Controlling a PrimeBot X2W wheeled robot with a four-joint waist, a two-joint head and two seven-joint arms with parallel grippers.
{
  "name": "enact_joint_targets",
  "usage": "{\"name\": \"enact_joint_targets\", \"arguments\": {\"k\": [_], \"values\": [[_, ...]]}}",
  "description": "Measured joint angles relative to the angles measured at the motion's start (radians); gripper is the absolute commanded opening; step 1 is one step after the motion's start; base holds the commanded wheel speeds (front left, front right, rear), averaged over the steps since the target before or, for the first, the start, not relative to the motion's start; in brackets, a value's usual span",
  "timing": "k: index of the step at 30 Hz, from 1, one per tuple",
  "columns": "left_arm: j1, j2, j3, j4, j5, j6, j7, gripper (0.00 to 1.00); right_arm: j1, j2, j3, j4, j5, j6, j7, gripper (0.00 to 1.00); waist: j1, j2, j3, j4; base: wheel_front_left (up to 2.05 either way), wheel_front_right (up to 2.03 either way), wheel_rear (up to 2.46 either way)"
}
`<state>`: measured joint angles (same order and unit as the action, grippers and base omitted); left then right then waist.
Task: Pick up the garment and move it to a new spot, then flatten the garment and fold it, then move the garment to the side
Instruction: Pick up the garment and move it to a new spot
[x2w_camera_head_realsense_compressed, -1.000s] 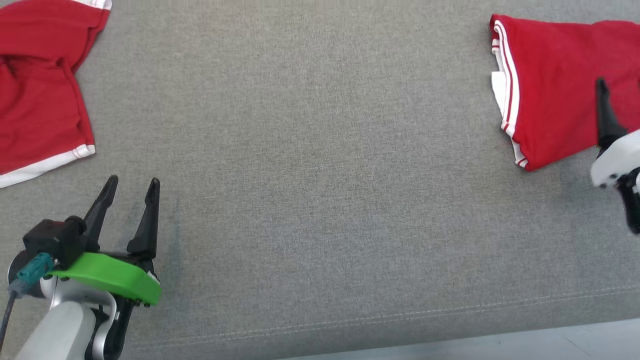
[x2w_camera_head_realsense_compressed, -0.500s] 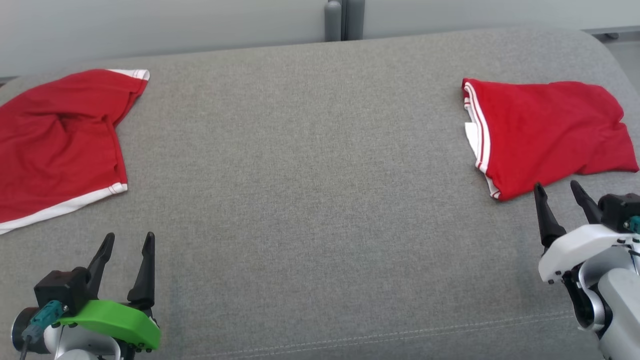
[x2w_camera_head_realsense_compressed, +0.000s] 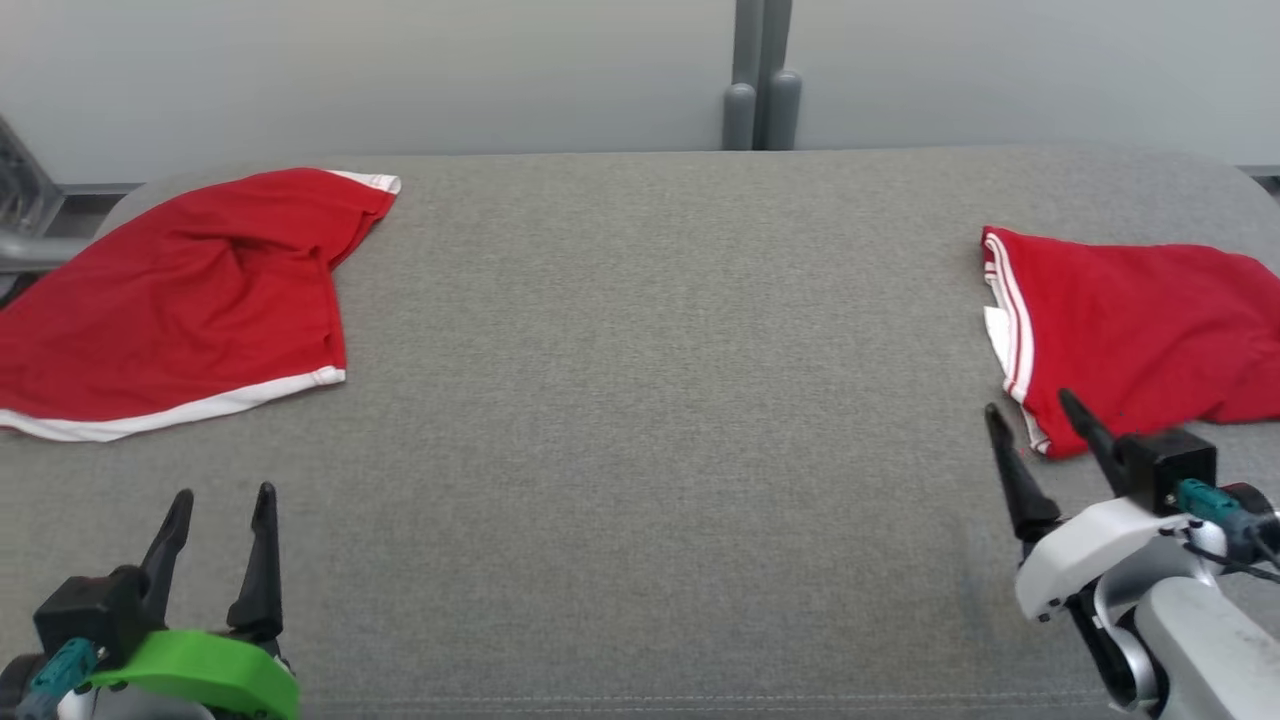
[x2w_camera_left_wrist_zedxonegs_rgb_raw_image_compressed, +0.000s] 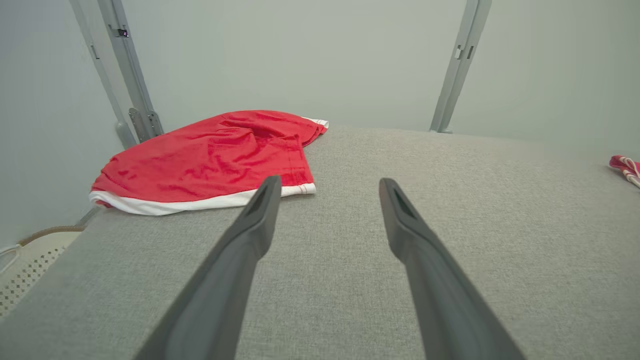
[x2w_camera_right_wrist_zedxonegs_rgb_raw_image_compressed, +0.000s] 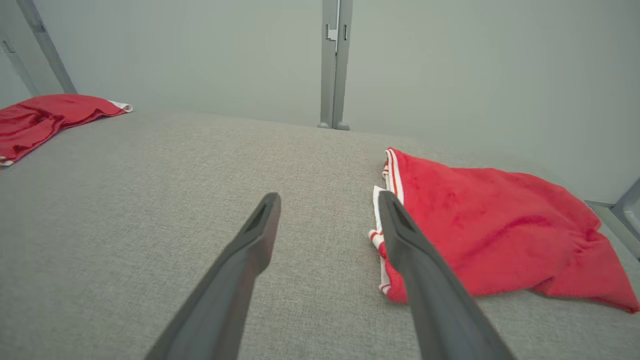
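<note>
Showing bright, even, soft light in all three views, coming down from overhead. Casting only a faint, smudged shadow on the gray cushion (x2w_camera_head_realsense_compressed: 640, 420) at 4 o'clock in the head view. Laying a thin dark line under the red cloth (x2w_camera_right_wrist_zedxonegs_rgb_raw_image_compressed: 500, 235) at 3 o'clock in the right wrist view. Blurring the dark fingers (x2w_camera_left_wrist_zedxonegs_rgb_raw_image_compressed: 225, 280) toward 6 o'clock in both wrist views. Leaning the gray posts (x2w_camera_left_wrist_zedxonegs_rgb_raw_image_compressed: 131, 75) outward at 11 and 1 o'clock. Flattening the wall (x2w_camera_right_wrist_zedxonegs_rgb_raw_image_compressed: 200, 50) to pale gray-green.
</note>
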<state>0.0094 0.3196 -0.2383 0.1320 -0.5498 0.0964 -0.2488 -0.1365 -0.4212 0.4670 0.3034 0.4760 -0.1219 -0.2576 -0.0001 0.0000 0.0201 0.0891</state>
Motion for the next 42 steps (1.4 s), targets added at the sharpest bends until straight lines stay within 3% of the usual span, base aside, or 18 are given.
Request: {"name": "enact_joint_targets", "arguments": {"k": [6, 13, 18, 24, 30, 36, 42], "values": [[0.080, -0.008, 0.068, -0.017, 0.009, 0.002, 0.000, 1.00, -0.024, 0.030, 0.072, -0.016, -0.040, 0.042, 0.000, 1.00, 0.0000, 0.0000, -0.005, 0.082, 0.00, 0.00, 0.00], [0.088, -0.016, 0.078, -0.037, 0.015, 0.001, 0.000, 1.00, -0.029, 0.025, 0.056, -0.018, -0.047, 0.040, 0.000, 1.00, 0.0000, 0.0000, -0.003, 0.181, 0.00, 0.00, 0.00], [0.061, -0.023, 0.034, -0.012, -0.030, -0.053, 0.009, 1.00, -0.023, 0.004, 0.010, -0.053, -0.049, 0.023, 0.000, 1.00, 0.0000, 0.0000, 0.010, 0.251, 0.00, 0.00, 0.00], [-0.098, 0.017, 0.062, 0.016, -0.139, -0.105, 0.153, 1.00, -0.030, -0.015, 0.014, -0.095, -0.076, 0.022, 0.000, 1.00, 0.0000, 0.0000, 0.066, 0.301, 0.00, 0.00, 0.00], [-0.289, 0.048, 0.113, 0.125, -0.304, -0.113, 0.400, 1.00, -0.086, -0.058, 0.027, -0.147, -0.123, 0.019, 0.030, 1.00, 0.0000, 0.0000, 0.150, 0.311, 0.00, 0.00, 0.00], [-0.464, 0.057, 0.184, 0.211, -0.415, -0.049, 0.567, 1.00, -0.151, -0.094, 0.061, -0.214, -0.172, 0.034, 0.085, 1.00, 0.0000, 0.0000, 0.238, 0.296, 0.00, 0.00, 0.00], [-0.573, 0.078, 0.240, 0.281, -0.453, -0.011, 0.644, 1.00, -0.227, -0.117, 0.066, -0.286, -0.195, 0.046, 0.129, 1.00, 0.0000, 0.0000, 0.321, 0.263, 0.00, 0.00, 0.00]]}}
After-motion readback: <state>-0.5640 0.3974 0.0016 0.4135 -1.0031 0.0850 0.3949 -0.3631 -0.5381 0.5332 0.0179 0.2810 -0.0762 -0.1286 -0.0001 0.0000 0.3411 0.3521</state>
